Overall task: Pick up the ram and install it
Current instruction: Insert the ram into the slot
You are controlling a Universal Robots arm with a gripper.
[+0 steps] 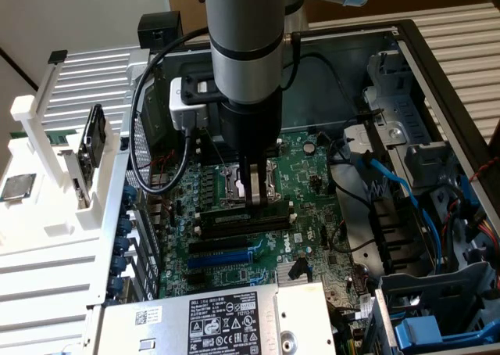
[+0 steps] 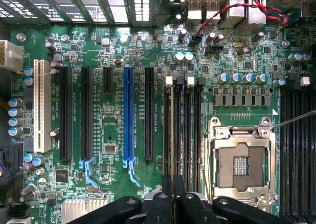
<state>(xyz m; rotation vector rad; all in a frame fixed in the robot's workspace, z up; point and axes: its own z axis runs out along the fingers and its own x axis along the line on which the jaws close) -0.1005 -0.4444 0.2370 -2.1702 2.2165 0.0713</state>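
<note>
The pincer (image 1: 254, 195) hangs low over the green motherboard (image 1: 306, 173) inside an open metal computer case (image 1: 351, 81). It is beside the square silver-framed processor socket (image 1: 230, 192), right at the long black memory slots (image 1: 242, 222).

In the wrist view the pincer (image 2: 173, 189) is closed, its two flat black fingers (image 2: 167, 192) drawn nearly together with only a hairline slit between them. They line up with the ribbed memory slots (image 2: 183, 130), which carry white clips at one end. The socket (image 2: 242, 160) lies open, a matte pin field inside a shiny hinged frame. A glossy blue expansion slot (image 2: 128, 115) runs parallel among black ones.

What looks like the ram (image 1: 94, 136), a thin stick, stands in a memory slot at the pincer's fingertips. An expansion card with a metal bracket stands on edge in a white slatted plastic rack (image 1: 47, 261) at the exterior view's left, well apart from the pincer. A square silver chip (image 1: 16, 187) lies flat on the same rack.
</note>
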